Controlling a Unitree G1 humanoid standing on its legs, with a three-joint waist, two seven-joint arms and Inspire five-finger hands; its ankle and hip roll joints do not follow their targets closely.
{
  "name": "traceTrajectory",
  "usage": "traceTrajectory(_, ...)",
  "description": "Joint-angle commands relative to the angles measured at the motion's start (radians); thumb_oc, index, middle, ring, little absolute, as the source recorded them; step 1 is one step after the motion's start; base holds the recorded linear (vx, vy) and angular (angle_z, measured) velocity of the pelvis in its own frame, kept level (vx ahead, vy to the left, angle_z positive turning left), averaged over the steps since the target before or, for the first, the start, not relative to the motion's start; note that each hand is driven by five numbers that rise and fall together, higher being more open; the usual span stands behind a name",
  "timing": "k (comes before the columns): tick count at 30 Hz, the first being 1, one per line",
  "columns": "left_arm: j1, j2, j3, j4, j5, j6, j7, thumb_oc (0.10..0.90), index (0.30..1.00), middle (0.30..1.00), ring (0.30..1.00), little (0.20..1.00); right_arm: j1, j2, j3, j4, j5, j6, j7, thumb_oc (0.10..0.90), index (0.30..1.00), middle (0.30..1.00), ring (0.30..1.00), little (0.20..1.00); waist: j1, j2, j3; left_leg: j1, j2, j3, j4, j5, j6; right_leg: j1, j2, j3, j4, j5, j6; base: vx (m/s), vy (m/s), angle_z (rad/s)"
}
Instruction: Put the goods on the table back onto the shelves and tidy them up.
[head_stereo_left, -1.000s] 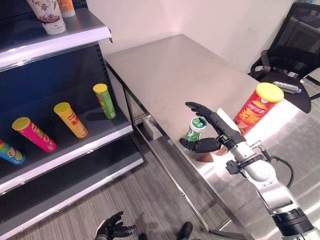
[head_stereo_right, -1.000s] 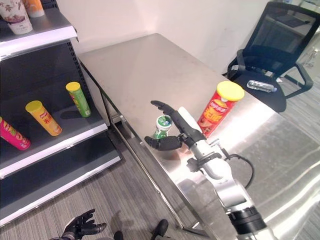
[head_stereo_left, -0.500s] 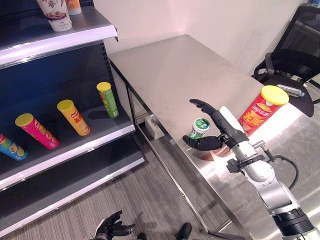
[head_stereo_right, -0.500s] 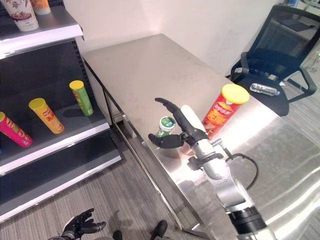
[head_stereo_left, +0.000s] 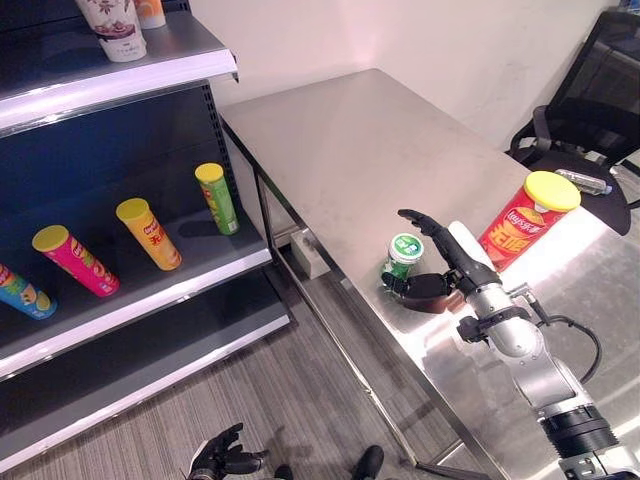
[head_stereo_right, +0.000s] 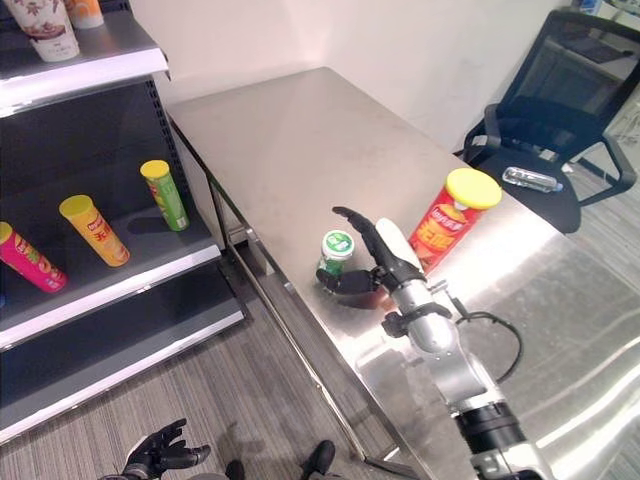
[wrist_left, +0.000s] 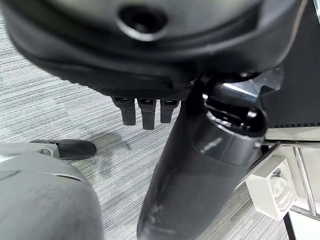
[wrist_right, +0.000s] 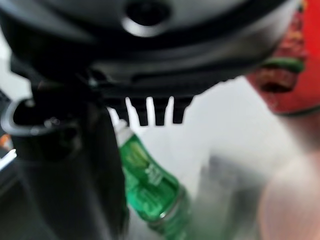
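A small green bottle (head_stereo_left: 403, 252) with a green-and-white cap stands upright near the front edge of the steel table (head_stereo_left: 350, 140). My right hand (head_stereo_left: 456, 270) is open around it: straight fingers reach past its far side, and the thumb lies low by its base. In the right wrist view the green bottle (wrist_right: 150, 180) sits between thumb and fingers, which have not closed on it. A tall red chips can (head_stereo_left: 525, 215) with a yellow lid stands just behind the hand. My left hand (head_stereo_left: 222, 458) hangs open low over the floor.
On the middle shelf (head_stereo_left: 150, 290) stand a green can (head_stereo_left: 217, 198), a yellow can (head_stereo_left: 148, 233), a pink can (head_stereo_left: 70, 262) and a blue one (head_stereo_left: 20, 298). Cups (head_stereo_left: 110, 20) stand on the top shelf. A black office chair (head_stereo_left: 590, 110) carrying a water bottle (head_stereo_left: 583, 180) is beyond the table.
My right hand has come down and moved a little to the right beside the bottle, so fingers and thumb now flank it closely. The camera shifted slightly. The left hand stayed put.
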Motion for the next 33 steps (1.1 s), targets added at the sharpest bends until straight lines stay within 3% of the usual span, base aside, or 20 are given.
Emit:
traceTrajectory(1, -0.051, 0.037, -0.071, 0.006, -0.005, -0.055, 0.013, 0.800, 0.900, 0.900, 0.900, 0.900, -0.160, 0.003, -0.021, -0.041, 0.087, -0.053, -0.058, 0.800, 0.900, 0.900, 0.900, 0.900, 0.029, -0.012, -0.033, -0.068, 0.008, 0.029, -0.011, 0.050, -0.024, 0.115, -0.054, -0.018, 0.006, -0.122, 0.115, 0.01, -0.003, 0.10)
traceTrajectory(3, -0.042, 0.038, -0.073, -0.015, -0.016, -0.055, 0.013, 0.800, 0.900, 0.900, 0.900, 0.900, -0.160, 0.019, -0.018, -0.033, 0.132, -0.051, -0.051, 0.800, 0.900, 0.900, 0.900, 0.900, 0.034, -0.011, -0.033, -0.071, 0.008, 0.023, -0.011, 0.052, -0.025, 0.116, -0.054, -0.023, 0.006, -0.123, 0.114, 0.01, -0.002, 0.08)
traceTrajectory(22, -0.040, 0.032, -0.066, -0.013, -0.014, -0.049, 0.019, 0.800, 0.900, 0.900, 0.900, 0.900, -0.145, 0.007, -0.030, 0.007, 0.055, -0.018, -0.066, 0.800, 0.900, 0.900, 0.900, 0.900, 0.031, -0.013, -0.036, -0.070, 0.007, 0.016, -0.011, 0.053, -0.025, 0.122, -0.052, -0.029, 0.006, -0.124, 0.113, 0.00, 0.000, 0.02)
traceTrajectory(23, -0.035, 0.033, -0.066, -0.021, -0.014, -0.049, 0.019, 0.800, 0.900, 0.900, 0.900, 0.900, -0.146, 0.010, -0.031, 0.016, 0.057, -0.016, -0.067, 0.778, 0.867, 0.867, 0.867, 0.867, 0.032, -0.014, -0.036, -0.070, 0.006, 0.016, -0.011, 0.052, -0.025, 0.123, -0.051, -0.028, 0.006, -0.124, 0.113, 0.00, 0.000, 0.00)
traceTrajectory(24, -0.033, 0.034, -0.066, -0.024, -0.016, -0.049, 0.017, 0.800, 0.900, 0.900, 0.900, 0.900, -0.146, 0.011, -0.029, 0.021, 0.063, -0.013, -0.062, 0.700, 0.749, 0.749, 0.749, 0.749, 0.032, -0.014, -0.036, -0.070, 0.006, 0.016, -0.011, 0.052, -0.025, 0.122, -0.052, -0.028, 0.006, -0.123, 0.113, 0.00, 0.000, 0.00)
traceTrajectory(26, -0.032, 0.035, -0.068, -0.026, -0.018, -0.045, 0.017, 0.800, 0.900, 0.900, 0.900, 0.900, -0.151, 0.018, -0.020, 0.037, 0.065, -0.001, -0.052, 0.400, 0.300, 0.300, 0.300, 0.300, 0.033, -0.015, -0.036, -0.071, 0.006, 0.017, -0.011, 0.053, -0.025, 0.121, -0.051, -0.026, 0.006, -0.123, 0.113, 0.00, 0.000, 0.00)
traceTrajectory(33, -0.034, 0.034, -0.065, -0.023, -0.023, -0.043, 0.019, 0.800, 0.900, 0.900, 0.900, 0.900, -0.155, 0.020, -0.022, 0.042, 0.066, 0.005, -0.054, 0.400, 0.300, 0.300, 0.300, 0.300, 0.033, -0.017, -0.034, -0.071, 0.007, 0.013, -0.011, 0.052, -0.026, 0.121, -0.051, -0.026, 0.006, -0.123, 0.112, 0.00, 0.000, 0.00)
